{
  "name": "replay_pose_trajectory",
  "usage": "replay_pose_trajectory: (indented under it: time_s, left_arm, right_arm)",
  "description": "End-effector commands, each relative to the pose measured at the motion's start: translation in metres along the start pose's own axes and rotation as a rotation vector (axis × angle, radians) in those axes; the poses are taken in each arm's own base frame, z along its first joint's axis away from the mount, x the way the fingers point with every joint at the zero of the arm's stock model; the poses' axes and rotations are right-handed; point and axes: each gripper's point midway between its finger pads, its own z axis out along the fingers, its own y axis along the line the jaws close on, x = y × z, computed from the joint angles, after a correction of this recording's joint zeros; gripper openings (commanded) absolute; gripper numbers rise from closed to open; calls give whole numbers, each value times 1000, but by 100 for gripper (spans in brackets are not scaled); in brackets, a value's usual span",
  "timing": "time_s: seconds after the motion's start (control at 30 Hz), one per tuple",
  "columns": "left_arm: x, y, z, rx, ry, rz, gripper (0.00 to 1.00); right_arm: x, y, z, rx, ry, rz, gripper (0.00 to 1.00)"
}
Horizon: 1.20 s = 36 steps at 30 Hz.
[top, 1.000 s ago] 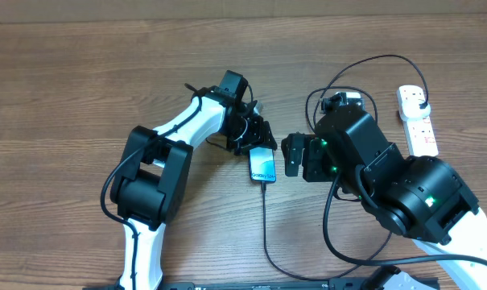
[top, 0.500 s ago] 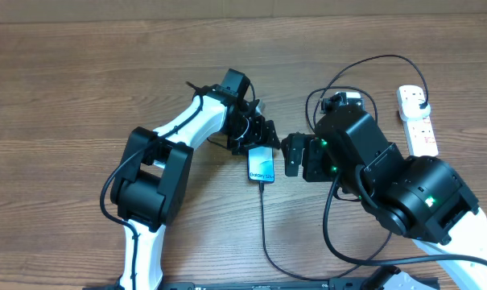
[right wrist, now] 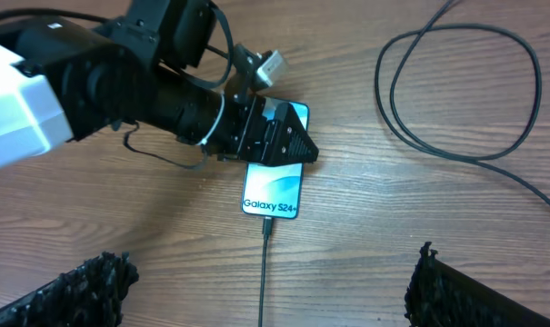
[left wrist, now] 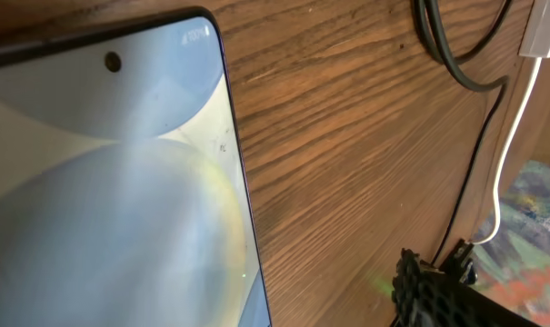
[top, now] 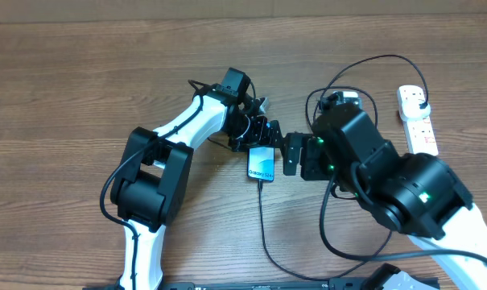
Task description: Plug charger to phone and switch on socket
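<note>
Left gripper (top: pixel 262 137) has spread its jaws over the last second and no longer pinches the phone (top: pixel 261 163). The phone lies flat, screen lit, with its far short end between those open fingers. I take the plugging step as done, since the charger (top: pixel 262 217) runs straight into the phone's near short end. Just right of the phone, my right gripper (top: pixel 292 155) has barely moved, jaws wide and empty. Well right of the phone sits the socket (top: pixel 416 121), and I judge its switch is still to do.
</note>
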Motion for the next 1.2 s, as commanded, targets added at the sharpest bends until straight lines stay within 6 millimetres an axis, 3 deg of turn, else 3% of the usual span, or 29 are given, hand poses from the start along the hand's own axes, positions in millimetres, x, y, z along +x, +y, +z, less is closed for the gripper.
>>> replay_pose_trajectory:
  time_s: [0.0,0.23,0.4,1.0,1.17]
  left_arm:
    - [22,79,34,-273,50,-175,97]
    - [26,91,30,-343,39,-277,100]
    - [26,76,35,-252,74,-127,100]
    - [33,94,29,-366,71,-238,100]
    - [38,102,24,-423,79,-266,100]
  right_arm:
    - [1,2,11,15,20,0,100]
    - [5,4,32,54,72,-12,100]
    - [7,4,41,70,94,-17,100]
    - [-7,15,43,27,36,5,100]
    - [-15,7,43,75,-14,139,100]
